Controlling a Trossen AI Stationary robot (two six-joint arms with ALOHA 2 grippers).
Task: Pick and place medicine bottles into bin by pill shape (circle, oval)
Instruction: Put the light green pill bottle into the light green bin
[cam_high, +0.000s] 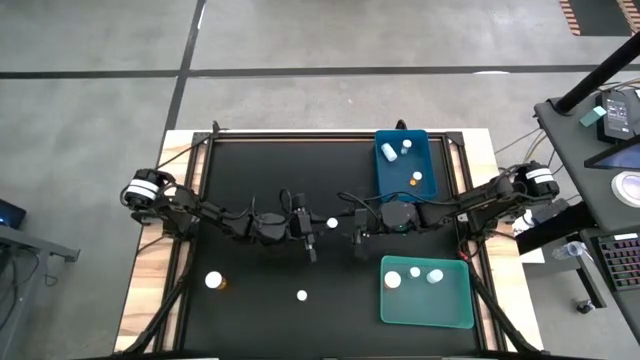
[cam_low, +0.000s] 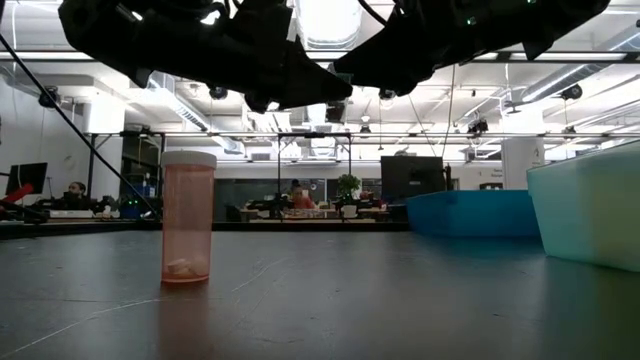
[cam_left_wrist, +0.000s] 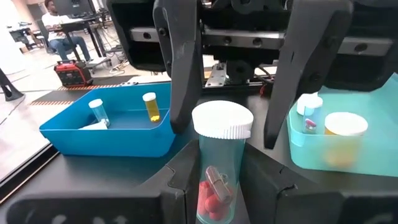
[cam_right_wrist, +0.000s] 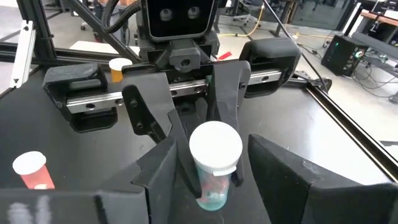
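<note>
A clear bottle with a white cap (cam_high: 332, 223) and red pills plus a capsule inside (cam_left_wrist: 214, 186) is held up over the middle of the table. My left gripper (cam_high: 318, 230) is shut on it. My right gripper (cam_high: 350, 230) faces it from the table's right. It is open, with its fingers (cam_left_wrist: 180, 93) standing on either side of the bottle, apart from it. Two more bottles stand on the table near the front left: one with an orange body (cam_high: 213, 281) and one of which only the white cap shows (cam_high: 302, 295). My left gripper pinches the bottle's clear body just below the cap (cam_left_wrist: 219, 155) between its two fingers (cam_right_wrist: 179, 149). The fingers come in level from the table's left. The bottle stands upright in the hold, cap up, lifted clear of the table.
A blue bin (cam_high: 385, 180) at the back right holds a few bottles. A teal bin (cam_high: 400, 305) at the front right holds three bottles. The bottle seen from above as only a white cap also shows standing alone in the low view (cam_low: 188, 218).
</note>
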